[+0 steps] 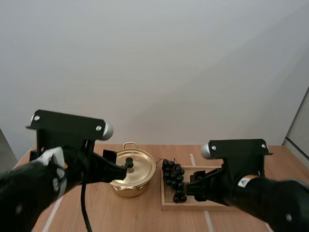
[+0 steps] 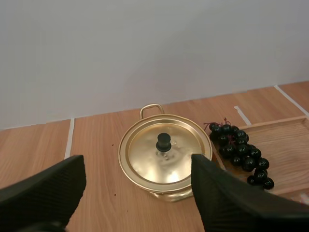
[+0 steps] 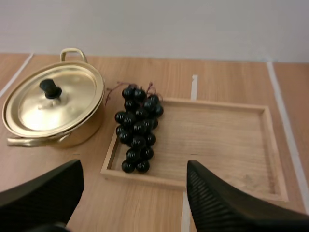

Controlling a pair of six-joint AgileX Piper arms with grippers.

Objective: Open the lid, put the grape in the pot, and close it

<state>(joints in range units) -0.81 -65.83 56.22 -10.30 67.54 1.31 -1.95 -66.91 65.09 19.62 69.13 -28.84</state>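
Both left gripper & right gripper are gaping; I'm worrying an off-centre grab on the lid knob is risking shoving pot into grapes.

I see a wooden tray lying flat on a wooden table. The tray is light brown and has a low rim all round. Thin white tape lines are stuck on the table. One runs up to the tray's far edge. One runs close along a short side. One lies well away from the tray.
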